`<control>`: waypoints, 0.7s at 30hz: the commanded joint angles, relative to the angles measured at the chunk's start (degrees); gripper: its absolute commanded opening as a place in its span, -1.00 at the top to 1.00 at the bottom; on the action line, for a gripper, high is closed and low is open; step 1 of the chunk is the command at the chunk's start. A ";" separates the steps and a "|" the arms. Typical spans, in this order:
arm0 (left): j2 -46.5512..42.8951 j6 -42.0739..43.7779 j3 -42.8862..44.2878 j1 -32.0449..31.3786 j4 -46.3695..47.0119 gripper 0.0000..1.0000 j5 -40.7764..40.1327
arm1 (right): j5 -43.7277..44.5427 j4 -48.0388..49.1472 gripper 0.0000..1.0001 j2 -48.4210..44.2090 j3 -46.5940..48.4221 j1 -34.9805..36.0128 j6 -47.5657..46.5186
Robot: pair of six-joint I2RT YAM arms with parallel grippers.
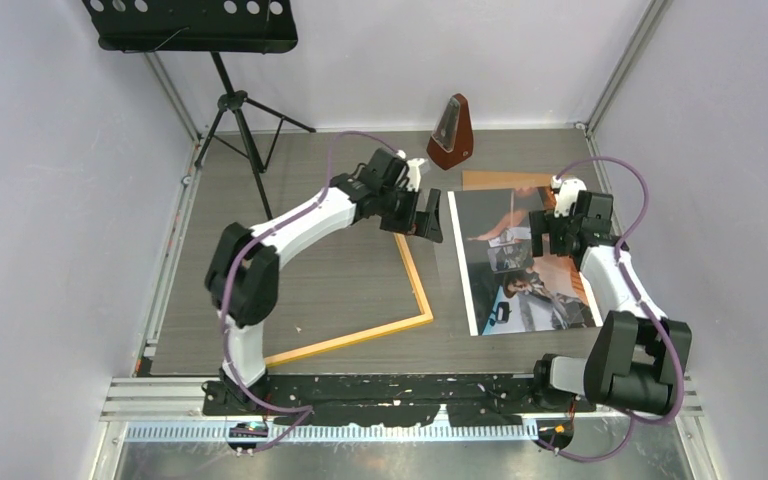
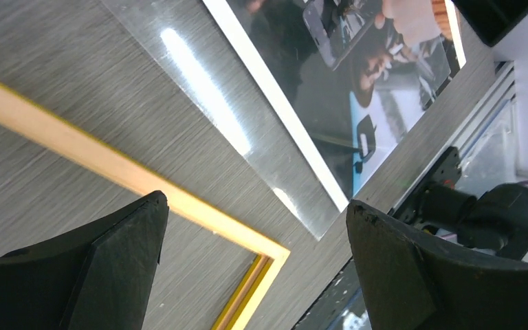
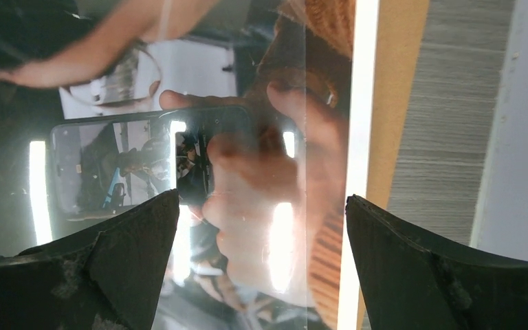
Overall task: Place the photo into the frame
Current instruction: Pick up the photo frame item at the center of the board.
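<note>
The photo (image 1: 525, 265) lies flat on the table right of centre, with a glossy dark print and a white border. The frame (image 1: 415, 280) of yellow-orange strips lies to its left, apart from it; its near right corner shows in the left wrist view (image 2: 268, 251). My left gripper (image 1: 420, 222) hovers open and empty above the frame's right strip (image 2: 75, 144), near its far end. My right gripper (image 1: 550, 240) hovers open and empty over the photo's far right part (image 3: 213, 137). A clear pane (image 2: 247, 137) lies over the photo and overhangs its left edge.
A brown backing sheet (image 1: 495, 180) sticks out from under the photo's far edge and shows beside it in the right wrist view (image 3: 395, 103). A metronome (image 1: 451, 132) stands behind it. A music stand (image 1: 230, 110) stands at the back left. Walls enclose the table.
</note>
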 commanded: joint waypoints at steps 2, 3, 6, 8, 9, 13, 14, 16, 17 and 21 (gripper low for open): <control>8.30 -8.71 9.30 -0.58 -3.27 -0.98 6.14 | -2.66 3.75 -0.96 5.42 1.91 -0.56 0.87; 9.48 -8.99 10.33 -0.71 -3.38 -0.98 5.77 | -2.81 3.79 -0.97 6.06 1.99 -0.61 0.93; 12.64 -10.19 11.73 -1.13 -3.00 -0.98 5.29 | -3.89 3.83 -0.97 9.03 2.54 -0.85 1.07; 14.49 -10.86 12.15 -1.46 -3.00 -0.98 5.02 | -4.42 3.85 -0.97 10.47 2.64 -1.11 1.06; 15.31 -10.92 12.43 -1.76 -3.25 -0.98 4.55 | -4.84 3.83 -0.98 10.87 2.66 -1.28 1.07; 17.17 -10.93 12.89 -2.91 -3.39 -0.98 1.87 | -6.91 3.83 -0.98 12.49 3.39 -2.74 1.26; 17.52 -10.97 12.83 -3.20 -3.29 -0.98 1.32 | -7.22 3.83 -0.99 12.89 3.67 -3.27 1.39; 18.06 -11.37 12.87 -3.61 -3.32 -0.98 0.28 | -8.06 3.83 -0.99 13.41 3.93 -3.80 1.43; 18.22 -11.57 12.83 -3.78 -3.24 -0.98 -0.01 | -8.63 3.63 -0.99 13.61 4.27 -3.95 1.43; 18.74 -11.98 12.83 -4.08 -3.23 -0.98 -1.02 | -10.33 2.67 -1.00 15.37 5.93 -4.67 1.20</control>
